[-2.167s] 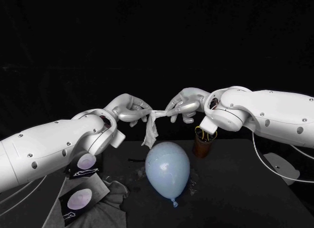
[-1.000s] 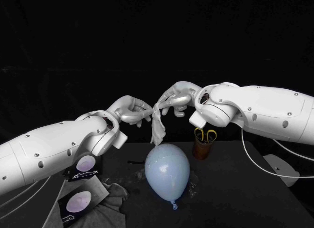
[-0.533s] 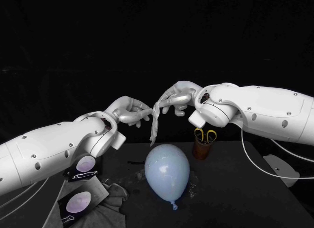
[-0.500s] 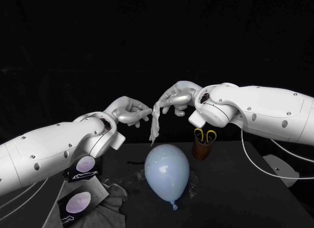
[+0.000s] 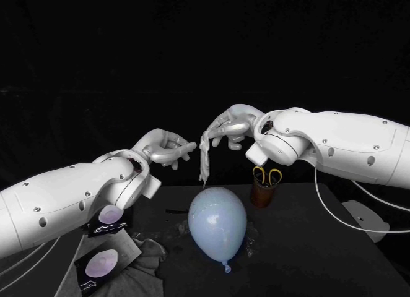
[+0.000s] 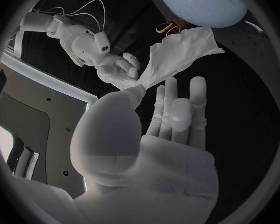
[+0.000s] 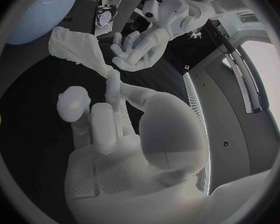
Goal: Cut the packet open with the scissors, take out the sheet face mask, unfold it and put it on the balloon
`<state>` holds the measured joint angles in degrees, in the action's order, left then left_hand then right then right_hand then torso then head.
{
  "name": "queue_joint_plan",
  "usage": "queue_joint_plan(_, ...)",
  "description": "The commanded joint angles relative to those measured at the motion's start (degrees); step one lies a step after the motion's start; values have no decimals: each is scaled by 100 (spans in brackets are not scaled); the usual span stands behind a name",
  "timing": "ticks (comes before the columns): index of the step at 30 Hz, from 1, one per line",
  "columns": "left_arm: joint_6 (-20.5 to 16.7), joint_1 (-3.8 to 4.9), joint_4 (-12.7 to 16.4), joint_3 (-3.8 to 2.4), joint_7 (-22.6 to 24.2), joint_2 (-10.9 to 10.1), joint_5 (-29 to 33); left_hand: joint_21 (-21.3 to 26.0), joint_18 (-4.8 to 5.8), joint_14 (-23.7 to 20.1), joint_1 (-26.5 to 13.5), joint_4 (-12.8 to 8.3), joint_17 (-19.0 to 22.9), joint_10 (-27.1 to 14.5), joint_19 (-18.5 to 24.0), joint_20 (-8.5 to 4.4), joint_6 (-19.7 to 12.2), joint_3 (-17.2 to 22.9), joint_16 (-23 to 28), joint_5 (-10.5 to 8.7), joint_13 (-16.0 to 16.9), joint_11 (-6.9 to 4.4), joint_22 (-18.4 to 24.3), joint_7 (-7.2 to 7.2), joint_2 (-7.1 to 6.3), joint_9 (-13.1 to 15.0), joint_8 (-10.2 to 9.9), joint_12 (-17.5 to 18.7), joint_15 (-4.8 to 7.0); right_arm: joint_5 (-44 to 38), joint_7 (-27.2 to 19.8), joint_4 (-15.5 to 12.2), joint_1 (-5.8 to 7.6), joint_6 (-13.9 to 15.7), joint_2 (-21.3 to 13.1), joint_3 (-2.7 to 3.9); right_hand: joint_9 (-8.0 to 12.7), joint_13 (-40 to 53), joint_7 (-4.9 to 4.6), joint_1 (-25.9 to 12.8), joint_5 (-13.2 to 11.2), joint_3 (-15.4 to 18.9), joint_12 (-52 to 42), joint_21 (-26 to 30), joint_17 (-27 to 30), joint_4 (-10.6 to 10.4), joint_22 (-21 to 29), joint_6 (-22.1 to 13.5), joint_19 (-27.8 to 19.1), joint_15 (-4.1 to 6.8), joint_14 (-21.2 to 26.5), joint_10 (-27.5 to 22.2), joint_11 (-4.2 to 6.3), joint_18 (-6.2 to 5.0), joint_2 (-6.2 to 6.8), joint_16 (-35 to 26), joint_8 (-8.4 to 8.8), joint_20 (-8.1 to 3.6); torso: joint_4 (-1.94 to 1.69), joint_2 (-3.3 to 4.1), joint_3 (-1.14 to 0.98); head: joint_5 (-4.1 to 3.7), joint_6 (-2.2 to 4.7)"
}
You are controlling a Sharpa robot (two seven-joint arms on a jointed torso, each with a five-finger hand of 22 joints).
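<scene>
Above the balloon at the table's middle, the sheet mask hangs bunched from the right hand's pinch. The left hand is clear of it, fingers apart. Risk: the single-point pinch slips, or the mask drapes folded.

The right hand pinches the sheet face mask just beyond the left hand, fingers curled.

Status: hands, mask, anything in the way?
Left hand open, holding nothing. Right hand pinches bunched white sheet face mask, hanging above pale blue balloon. Nothing between mask and balloon.
</scene>
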<state>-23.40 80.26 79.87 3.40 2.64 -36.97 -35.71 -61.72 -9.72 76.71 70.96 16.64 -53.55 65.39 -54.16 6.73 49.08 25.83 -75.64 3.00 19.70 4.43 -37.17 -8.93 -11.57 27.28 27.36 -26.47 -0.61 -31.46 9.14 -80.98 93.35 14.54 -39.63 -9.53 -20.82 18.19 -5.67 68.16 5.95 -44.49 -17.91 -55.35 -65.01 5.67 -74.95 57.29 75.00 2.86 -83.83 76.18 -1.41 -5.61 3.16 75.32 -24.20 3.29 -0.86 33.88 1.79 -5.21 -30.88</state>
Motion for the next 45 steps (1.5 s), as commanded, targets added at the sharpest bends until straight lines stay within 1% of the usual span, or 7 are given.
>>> queue_joint_plan(1, -26, -35, 25, -1, -67, 55, 19, -172, 1, 160, -35, 5, -252, 110, -206, -30, -10, -99, -144, -20, 50, -54, -250, 71, 48, 12, 56, -114, 37, -21, -23, -23, 0, 40, -1, 4, -1145, 9, 44, 2, 18, -41, -33, -30, -10, 1, -240, 71, 26, 3, -28, 3, 43, -105, -37, 11, -20, 4, 7, 0, 4, -2, -4)
queue_joint_plan(7, -138, -91, 22, 0, 87, 138, 83, -230, 17, 218, 81, -24, -337, 85, -270, -60, -207, -327, -219, -20, 95, -38, -316, 37, -137, -77, -71, -202, 34, -43, -30, -59, -6, 21, 4, 4, -1145, 9, 44, 2, 18, -41, -33, -30, -10, 1, -240, 71, 26, 3, -28, 3, 43, -105, -37, 11, -20, 4, 5, 5, -1, 9, -10)
queue_joint_plan(11, -316, -104, 22, -1, 272, 171, 174, -228, 19, 210, 223, -34, -320, 30, -260, -53, -282, -421, -225, -20, 100, -14, -310, 9, -166, -131, -137, -216, 14, -52, -35, -71, -17, -11, 14, 3, -1145, 9, 44, 2, 18, -41, -33, -30, -10, 1, -240, 71, 26, 3, -28, 3, 43, -105, -37, 11, -20, 4, 1, 3, -4, 9, -20)
queue_joint_plan(20, -551, -112, 1, -3, 483, 207, 307, -308, 35, 254, 769, -107, -404, -2, -345, -36, -356, -399, -294, -19, 62, -5, -436, -28, 33, -270, -256, -206, 3, -61, -51, -109, -38, -60, 8, 1, -1150, 15, 45, -5, 32, -46, -34, -27, -6, 4, -242, 73, 25, 4, -28, 4, 44, -106, -34, 10, -19, 4, 3, -2, -1, 10, -23)
queue_joint_plan(28, -480, -113, -17, -3, 418, 242, 287, -418, 64, 327, 937, -123, -560, 60, -467, -48, -278, -357, -377, -19, 63, -26, -610, -15, 85, -315, -257, -246, 21, -69, -68, -164, -41, -65, -17, 1, -1150, 15, 45, -5, 32, -46, -34, -27, -6, 4, -242, 73, 25, 4, -28, 4, 44, -106, -34, 10, -19, 4, -1, -1, -2, 12, -25)
queue_joint_plan(42, -357, -113, -30, -3, 343, 267, 94, -690, 127, 505, 1450, -323, -952, 204, -723, -131, 215, -74, -583, -16, 68, -163, -1011, 134, 180, -441, -224, -330, 139, -71, -91, -204, -42, -59, -30, 1, -1150, 15, 45, -5, 32, -46, -34, -27, -6, 4, -242, 73, 25, 4, -28, 4, 44, -106, -34, 10, -19, 4, 0, -1, 2, 10, -35)
queue_joint_plan(45, -366, -113, -38, -3, 336, 263, 68, -759, 140, 535, 1614, -441, -1023, 232, -769, -164, 424, 148, -619, -16, 89, -206, -1103, 189, 275, -474, -208, -367, 180, -70, -90, -216, -42, -60, -51, 1, -1150, 15, 45, -5, 32, -46, -34, -27, -6, 4, -242, 73, 25, 4, -28, 4, 44, -106, -34, 10, -19, 4, -2, -3, 2, 14, -37)
